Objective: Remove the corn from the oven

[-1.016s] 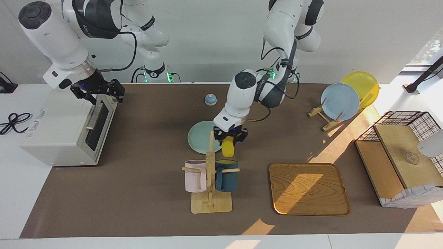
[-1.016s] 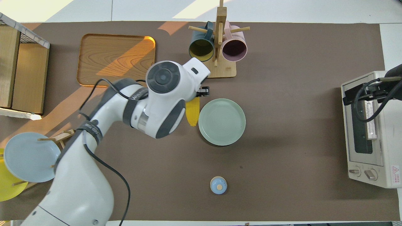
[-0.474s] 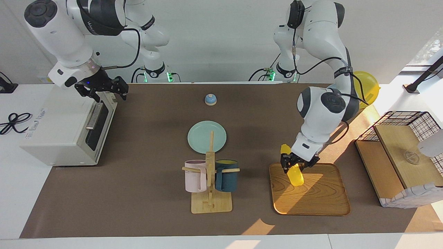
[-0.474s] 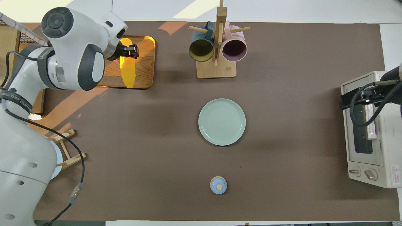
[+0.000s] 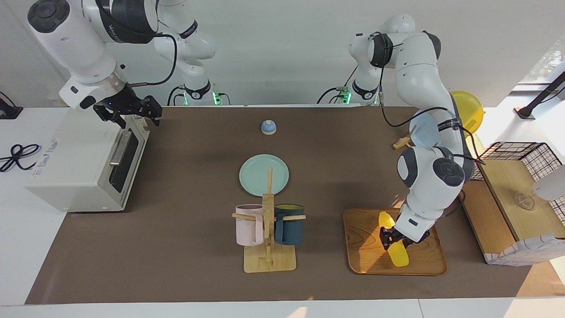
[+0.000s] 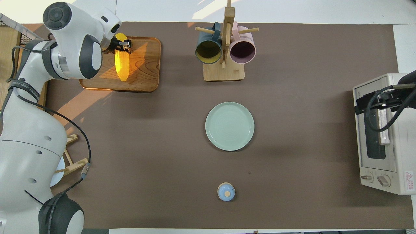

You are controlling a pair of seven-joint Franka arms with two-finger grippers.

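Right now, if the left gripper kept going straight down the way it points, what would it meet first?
Most likely the wooden tray: the left gripper, shut on the corn, points down over it. Whether the corn already rests on the tray is unclear.

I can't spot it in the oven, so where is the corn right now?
The corn is over the wooden tray at the left arm's end of the table, held in the left gripper, beside the mug rack.
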